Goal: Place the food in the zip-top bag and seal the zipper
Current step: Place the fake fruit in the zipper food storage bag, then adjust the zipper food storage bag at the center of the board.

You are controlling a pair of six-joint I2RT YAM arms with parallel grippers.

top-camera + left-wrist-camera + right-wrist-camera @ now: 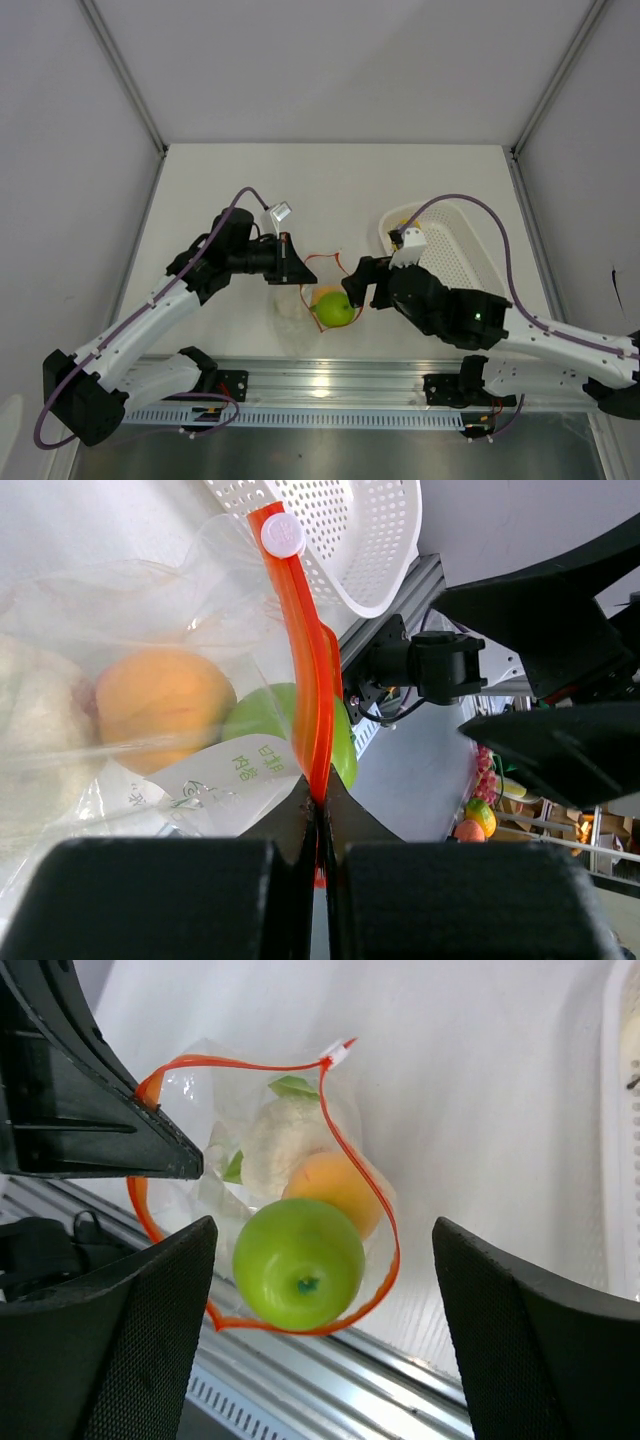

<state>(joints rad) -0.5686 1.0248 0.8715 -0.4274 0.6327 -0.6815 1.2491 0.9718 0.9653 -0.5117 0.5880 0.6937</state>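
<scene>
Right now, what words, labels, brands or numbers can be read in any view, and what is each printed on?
Label, white, inside the bag: a few green Chinese characters, tilted and blurred, so I cannot read them with certainty.
Nothing else in the three views shows readable text, numbers or signs.

light: bright, even | shadows: soft | wrist foregrounds — blurred

The clear bag lies near the middle of the desk's near edge, its red-orange zipper unsealed in a wide loop. 1 green apple sits in the mouth; 1 orange fruit and 1 whitish piece lie deeper.
</scene>
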